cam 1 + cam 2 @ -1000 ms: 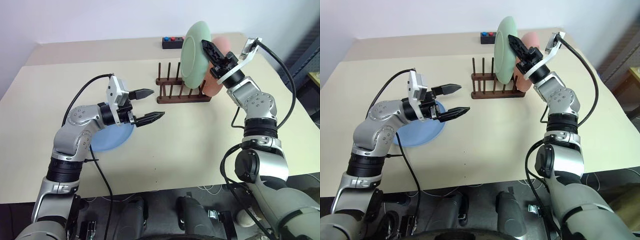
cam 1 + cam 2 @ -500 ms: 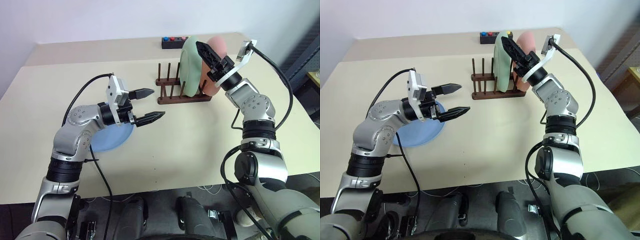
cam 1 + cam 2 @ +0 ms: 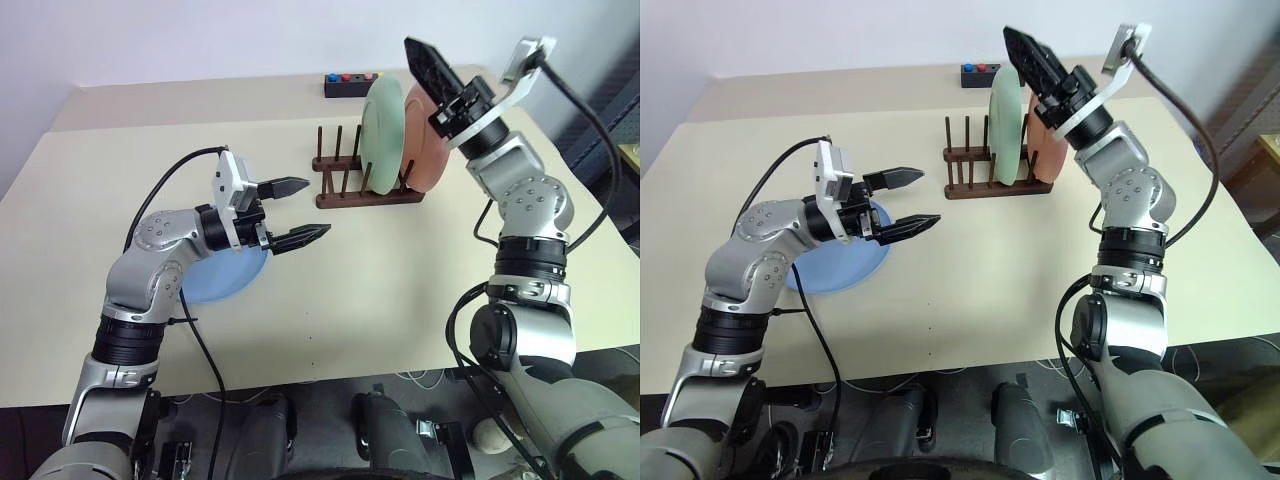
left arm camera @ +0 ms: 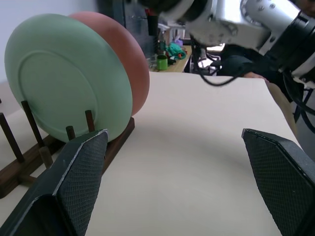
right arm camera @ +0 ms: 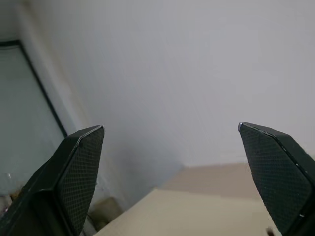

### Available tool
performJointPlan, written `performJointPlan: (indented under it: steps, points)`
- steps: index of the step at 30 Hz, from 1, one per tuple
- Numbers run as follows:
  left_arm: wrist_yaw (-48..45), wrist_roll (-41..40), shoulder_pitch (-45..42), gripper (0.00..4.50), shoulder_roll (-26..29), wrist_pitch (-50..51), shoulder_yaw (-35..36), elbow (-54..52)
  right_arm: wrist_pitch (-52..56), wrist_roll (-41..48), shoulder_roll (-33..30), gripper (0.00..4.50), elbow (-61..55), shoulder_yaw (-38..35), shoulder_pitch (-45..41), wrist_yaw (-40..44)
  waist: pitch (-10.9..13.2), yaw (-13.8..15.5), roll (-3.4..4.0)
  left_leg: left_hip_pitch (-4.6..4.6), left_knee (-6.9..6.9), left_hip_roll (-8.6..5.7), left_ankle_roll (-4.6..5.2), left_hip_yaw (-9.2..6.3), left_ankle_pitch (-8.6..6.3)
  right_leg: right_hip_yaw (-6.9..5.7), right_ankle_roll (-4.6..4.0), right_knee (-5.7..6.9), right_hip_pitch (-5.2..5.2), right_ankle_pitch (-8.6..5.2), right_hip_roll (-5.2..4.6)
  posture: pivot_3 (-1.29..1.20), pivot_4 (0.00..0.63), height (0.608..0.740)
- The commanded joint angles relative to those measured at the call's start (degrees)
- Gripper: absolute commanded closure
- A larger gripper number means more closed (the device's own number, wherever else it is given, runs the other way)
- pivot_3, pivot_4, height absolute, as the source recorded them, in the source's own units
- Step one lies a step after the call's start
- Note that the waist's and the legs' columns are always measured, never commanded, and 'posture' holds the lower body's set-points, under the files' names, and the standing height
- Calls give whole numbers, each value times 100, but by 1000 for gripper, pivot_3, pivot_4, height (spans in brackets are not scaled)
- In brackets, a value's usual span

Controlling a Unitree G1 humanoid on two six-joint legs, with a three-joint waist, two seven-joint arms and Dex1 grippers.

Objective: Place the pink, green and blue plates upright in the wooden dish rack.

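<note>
From the head camera, the green plate (image 3: pixel 383 135) stands upright on edge in the wooden dish rack (image 3: pixel 362 183), with the pink plate (image 3: pixel 428 140) upright just behind it at the rack's right end. The right gripper (image 3: pixel 428 68) hangs above both plates, fingers spread and holding nothing, apart from the plates' rims. The blue plate (image 3: pixel 222 279) lies flat on the table (image 3: pixel 380 290) under the left arm; the left gripper (image 3: pixel 298 210) is above and beside it, fingers wide and empty (pointing toward the rack). A small black box (image 3: pixel 350 84) with coloured buttons sits at the table's far edge.

In the left wrist view, the green and pink plates stand in the rack, well beyond the parted fingertips (image 4: pixel 81 167).

In the right wrist view, the two fingers (image 5: pixel 78 167) stand wide apart against a pale wall.
</note>
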Motion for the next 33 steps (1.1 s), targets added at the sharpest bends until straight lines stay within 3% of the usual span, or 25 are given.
performJointPlan:
  steps: [1, 5, 12, 17, 20, 25, 29, 33]
  points:
    - [108, -108, -86, 0, 111, -11, 310, -77, -219, -190, -427, 43, -911, 283, 263, 379, 0, 3, 0, 0, 0, 0, 0, 0, 0, 0, 0, 0, 0, 0, 0, 0, 150, 740]
    - [280, -56, -327, 0, 467, 151, 647, 197, -242, -320, -1029, 43, -1681, 609, 1014, 978, 0, 1, -4, 1, 0, 0, 0, -5, 0, -7, 0, -4, 6, 0, 0, 0, 150, 740]
    - [546, 98, -1110, 0, 1720, 647, 1391, 1681, 37, -37, -2223, 43, -2893, 615, 2322, 1895, 3, -35, -6, 3, -4, 2, 1, -4, -1, -4, 1, -5, 2, -1, 8, 0, 150, 740]
    - [928, 356, -1550, 0, 2312, 1900, 1260, 2657, 123, 6, -2370, 43, -3065, 655, 2504, 1858, 4, -18, -8, 6, -2, 2, 1, -5, 0, -4, 1, -1, 5, -1, 10, 0, 150, 740]
    - [1286, 579, -2334, 0, 2677, 2886, 1160, 3390, 98, 13, -2309, 43, -3135, 684, 2658, 1801, 23, 20, -51, 3, 1, 2, 0, -8, 0, -7, 1, 1, 4, -1, 10, 0, 150, 740]
    - [933, 601, -2474, 0, 3075, 4078, 730, 3479, 133, 251, -2216, 43, -3343, 722, 2867, 1855, 27, 0, -73, -6, 0, -3, 2, -7, -1, -9, 7, -7, 2, -5, 2, 0, 150, 740]
    - [729, 810, -2212, 0, 3378, 4435, 322, 3282, 507, 991, -2238, 43, -3438, 501, 2939, 1949, 27, 1, -73, -5, 0, 0, 1, -10, -1, -12, 6, 1, 0, -5, 2, 0, 150, 740]
    - [621, 773, -2201, 0, 3463, 4908, 200, 3461, 517, 1068, -2249, 43, -3465, 532, 3004, 1920, 27, 2, -75, -4, 2, 2, -1, -14, 0, -12, 1, 4, 0, -2, 4, 0, 150, 740]
